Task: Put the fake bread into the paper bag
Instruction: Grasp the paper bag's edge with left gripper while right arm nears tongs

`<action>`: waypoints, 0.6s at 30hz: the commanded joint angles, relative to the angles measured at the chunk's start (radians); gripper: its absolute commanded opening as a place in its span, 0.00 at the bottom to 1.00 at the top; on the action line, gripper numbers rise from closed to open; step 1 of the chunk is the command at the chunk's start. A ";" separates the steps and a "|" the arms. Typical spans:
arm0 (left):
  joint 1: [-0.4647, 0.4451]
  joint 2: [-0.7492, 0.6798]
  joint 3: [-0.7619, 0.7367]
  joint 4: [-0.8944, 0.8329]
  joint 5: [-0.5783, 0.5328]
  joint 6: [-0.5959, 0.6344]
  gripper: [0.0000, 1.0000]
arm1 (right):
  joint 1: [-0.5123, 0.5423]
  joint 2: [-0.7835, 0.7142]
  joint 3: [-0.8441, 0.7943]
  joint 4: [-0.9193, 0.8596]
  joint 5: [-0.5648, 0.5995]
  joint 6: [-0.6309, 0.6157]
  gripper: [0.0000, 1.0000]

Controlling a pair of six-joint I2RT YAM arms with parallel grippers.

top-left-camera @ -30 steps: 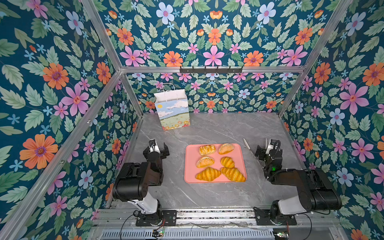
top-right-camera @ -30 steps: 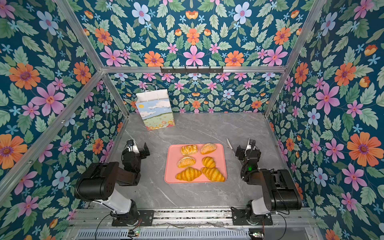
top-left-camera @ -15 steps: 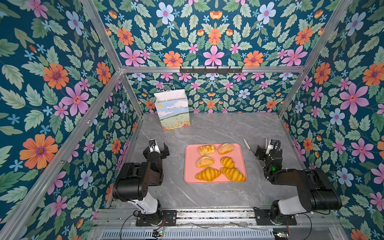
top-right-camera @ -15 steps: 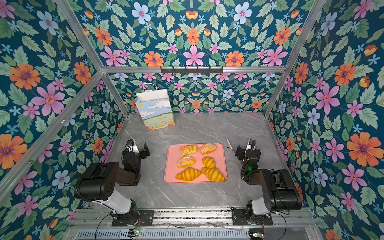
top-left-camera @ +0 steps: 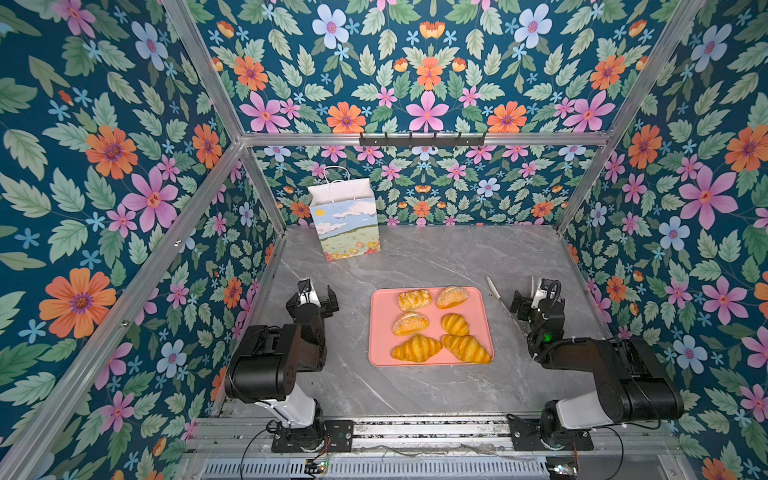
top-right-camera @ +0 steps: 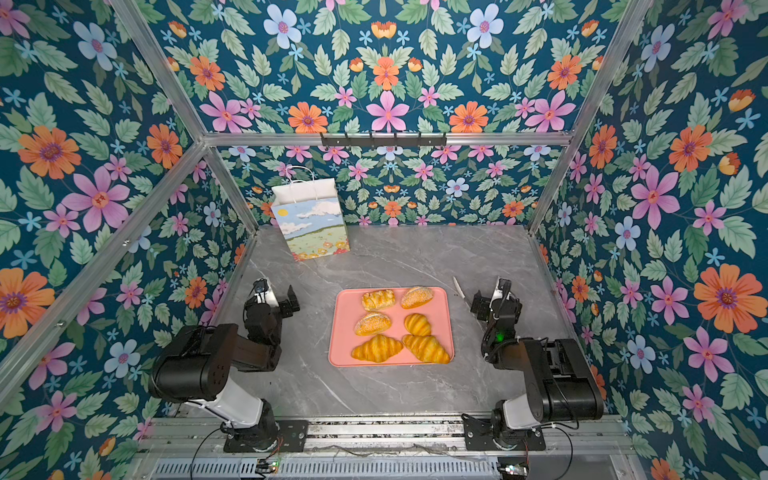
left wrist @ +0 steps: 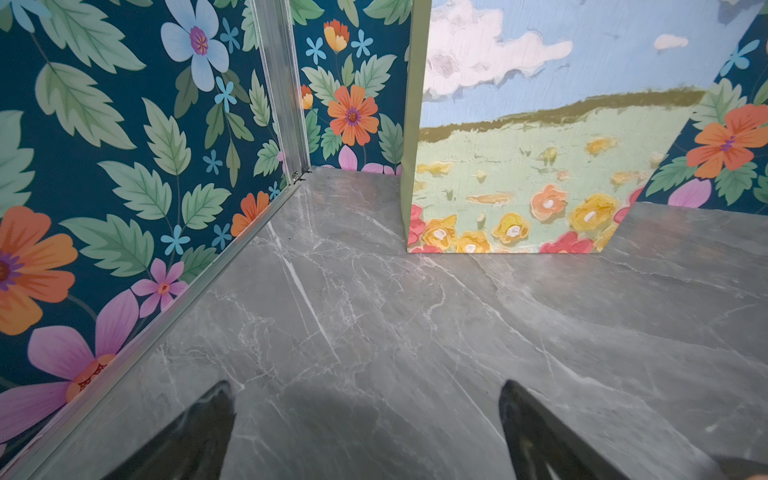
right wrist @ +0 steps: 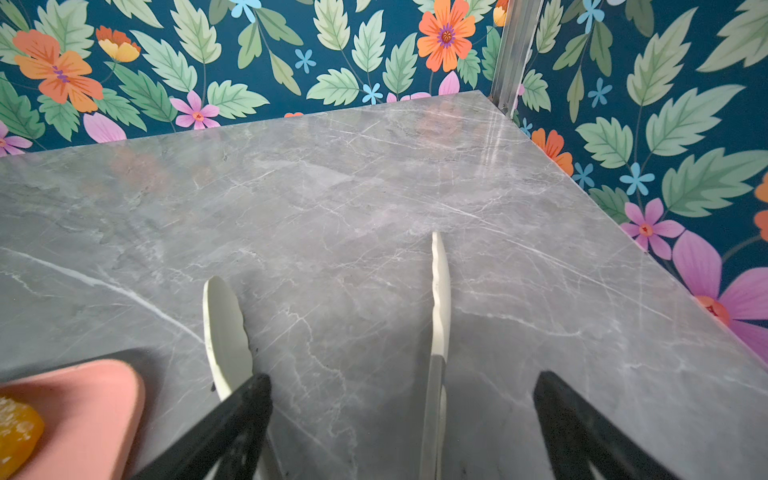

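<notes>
**Top views: six pieces on the tray, none in the bag**

In both top views we see the fake bread (top-right-camera: 417,324) lying in two rows on the pink tray (top-left-camera: 382,332) in the middle of the surface (top-left-camera: 415,257). A lattice pastry (top-left-camera: 414,299) and a sesame roll (top-left-camera: 452,297) sit at the far end. A second roll (top-left-camera: 410,323) and a small croissant (top-left-camera: 455,324) are in the middle, and two larger croissants (top-left-camera: 417,348) lie nearest the arms. The paper bag (top-left-camera: 347,224) stands upright in the far left corner, well apart from the tray, mouth up and white inside.

The left gripper (top-left-camera: 319,293) is spread wide and empty, left of the tray, and its wrist view faces the bag's printed side. The right gripper (right wrist: 401,380) is likewise spread, just right of the tray. White tongs (right wrist: 440,291) lie beneath and between its fingers. One blade stands clear of the nearer finger, so we read nothing as clamped.

We judge the pieces light and somewhat squashy, with glossy crusts that could slip. We would take a croissant across its thick middle hump, not by the tapered tips, and a roll across its short width. The bag looks thin and light, so a piece dropped against its wall could tip it. We would let go straight above the mouth.
</notes>
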 commanded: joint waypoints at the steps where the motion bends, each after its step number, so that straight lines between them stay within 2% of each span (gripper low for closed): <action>1: -0.002 0.001 0.007 -0.006 0.002 0.010 1.00 | 0.000 0.000 0.002 0.037 0.001 -0.002 0.99; 11: 0.000 -0.013 -0.006 0.010 -0.003 0.006 1.00 | 0.000 0.001 0.000 0.041 0.001 -0.002 0.99; 14: -0.001 -0.111 -0.032 -0.023 -0.023 0.002 1.00 | 0.000 -0.036 -0.028 0.077 0.016 -0.009 0.99; 16: -0.002 -0.220 -0.012 -0.156 -0.046 -0.010 1.00 | 0.001 -0.121 -0.029 0.002 0.038 0.000 0.99; 18: -0.002 -0.298 0.009 -0.238 -0.068 -0.027 1.00 | 0.001 -0.221 0.009 -0.152 0.045 0.017 0.99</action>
